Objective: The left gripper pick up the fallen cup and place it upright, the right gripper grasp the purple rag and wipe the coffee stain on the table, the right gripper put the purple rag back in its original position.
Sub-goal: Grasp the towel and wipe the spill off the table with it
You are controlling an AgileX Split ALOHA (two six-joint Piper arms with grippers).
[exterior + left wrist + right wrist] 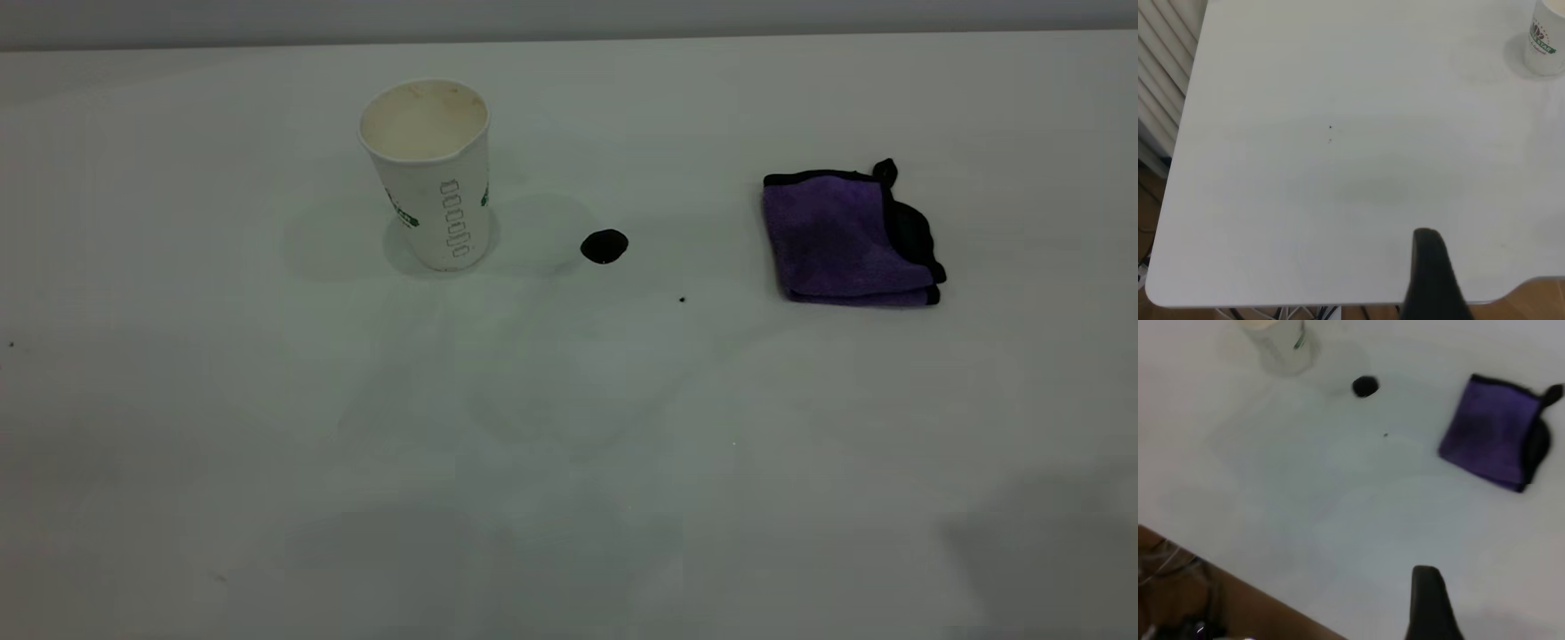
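The white ribbed paper cup (430,173) stands upright on the white table (569,462), cream inside showing. The glossy black coffee stain (605,246) lies just right of it. The folded purple rag (845,240) with black edging lies further right, flat on the table. Neither gripper shows in the exterior view. Only a dark part of my left gripper (1431,287) shows, over the table's near edge, far from the cup (1546,40). A dark part of my right gripper (1428,607) hovers well short of the rag (1491,440) and the stain (1365,386).
A tiny black speck (682,300) lies between the stain and the rag. The table's edge (1338,303) and the floor below show in the left wrist view. The table's corner edge (1238,577) with cables beneath shows in the right wrist view.
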